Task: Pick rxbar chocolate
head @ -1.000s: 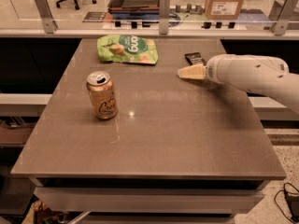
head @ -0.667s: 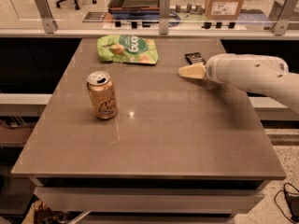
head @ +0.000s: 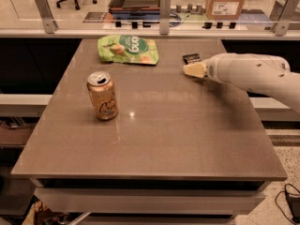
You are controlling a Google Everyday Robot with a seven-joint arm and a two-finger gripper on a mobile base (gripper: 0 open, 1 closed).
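hand (head: 194,70): low over the far right of the bench (head: 187,139), tip pointing left; whether clenched or released, cannot tell
rxbar chocolate (head: 190,58): flat on bench, just behind hand's tip
can (head: 102,96): upright, left; green bag (head: 128,49) behind it

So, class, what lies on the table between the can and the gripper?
Nothing: the camera view shows bare table from the can to the gripper, which is just in front of the black bar on the far side.

Smooth, faintly glossy bench (head: 187,125); shiny metal can (head: 102,96); crinkled glossy bag (head: 127,49); matt pale gripper (head: 193,70) just beside the rxbar chocolate (head: 191,58).
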